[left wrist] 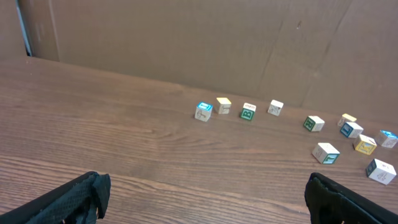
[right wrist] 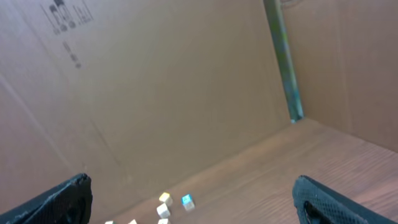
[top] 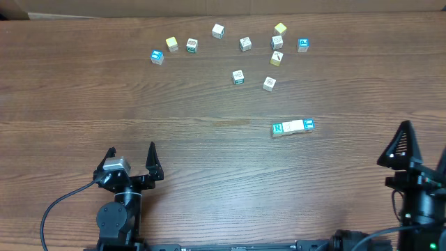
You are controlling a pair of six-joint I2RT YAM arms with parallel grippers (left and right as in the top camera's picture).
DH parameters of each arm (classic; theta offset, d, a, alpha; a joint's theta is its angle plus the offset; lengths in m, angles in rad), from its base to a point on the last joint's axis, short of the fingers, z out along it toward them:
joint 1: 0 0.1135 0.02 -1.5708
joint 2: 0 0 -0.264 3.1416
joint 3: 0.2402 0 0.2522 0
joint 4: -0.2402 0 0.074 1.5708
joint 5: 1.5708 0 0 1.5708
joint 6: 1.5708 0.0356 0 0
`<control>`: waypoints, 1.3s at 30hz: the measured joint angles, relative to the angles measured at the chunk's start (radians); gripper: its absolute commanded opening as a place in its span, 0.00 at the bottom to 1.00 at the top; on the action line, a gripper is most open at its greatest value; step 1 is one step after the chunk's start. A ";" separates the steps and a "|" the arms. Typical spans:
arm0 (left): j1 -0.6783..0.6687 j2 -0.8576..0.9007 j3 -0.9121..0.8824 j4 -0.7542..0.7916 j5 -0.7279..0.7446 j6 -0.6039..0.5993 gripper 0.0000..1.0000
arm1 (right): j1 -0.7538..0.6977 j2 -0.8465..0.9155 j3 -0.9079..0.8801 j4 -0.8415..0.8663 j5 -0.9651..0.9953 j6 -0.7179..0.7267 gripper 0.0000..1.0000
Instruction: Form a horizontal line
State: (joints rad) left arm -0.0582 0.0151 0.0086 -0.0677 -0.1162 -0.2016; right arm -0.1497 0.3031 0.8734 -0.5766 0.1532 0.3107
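Note:
The horizontal line lies right of the table's middle in the overhead view: four touching cubes, green "R" on the left, two plain cream in the middle, blue picture on the right. It does not show in either wrist view. My left gripper is open and empty near the front left, far from the row; its fingers frame bare wood in the left wrist view. My right gripper sits at the front right edge, open and empty, and points up toward the back wall in its wrist view.
Several loose cubes are scattered along the back of the table, among them a yellow one and a blue one. They also show in the left wrist view. A cardboard wall stands behind the table.

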 measured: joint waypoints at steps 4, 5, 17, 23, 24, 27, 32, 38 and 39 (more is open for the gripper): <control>0.000 0.000 0.000 0.000 0.000 0.000 1.00 | -0.024 -0.056 -0.151 0.196 -0.064 0.000 1.00; 0.000 0.000 0.000 0.000 0.000 0.000 1.00 | -0.026 -0.072 -0.195 0.278 -0.082 0.000 1.00; 0.000 0.000 0.000 0.000 0.000 0.000 1.00 | -0.026 -0.218 -0.560 0.926 -0.275 -0.001 1.00; 0.000 0.000 0.000 0.000 0.000 0.000 1.00 | -0.026 -0.263 -0.612 0.927 -0.303 -0.001 1.00; 0.000 0.000 0.000 0.000 0.000 0.000 1.00 | -0.026 -0.272 -0.620 0.918 -0.307 -0.001 1.00; 0.000 0.000 0.000 0.000 0.000 0.000 1.00 | -0.027 -0.289 -0.650 0.908 -0.315 -0.001 1.00; 0.000 0.000 0.000 0.000 0.000 0.000 1.00 | -0.026 -0.290 -0.694 0.899 -0.333 -0.001 1.00; 0.000 0.000 0.000 0.000 0.000 0.000 1.00 | -0.026 -0.290 -0.741 0.882 -0.346 -0.001 1.00; 0.000 0.000 0.000 0.000 0.000 0.000 1.00 | -0.026 -0.290 -0.752 0.869 -0.348 0.000 1.00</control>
State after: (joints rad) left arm -0.0582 0.0151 0.0086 -0.0681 -0.1158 -0.2020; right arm -0.1761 0.0128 0.1219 0.2928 -0.1947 0.3103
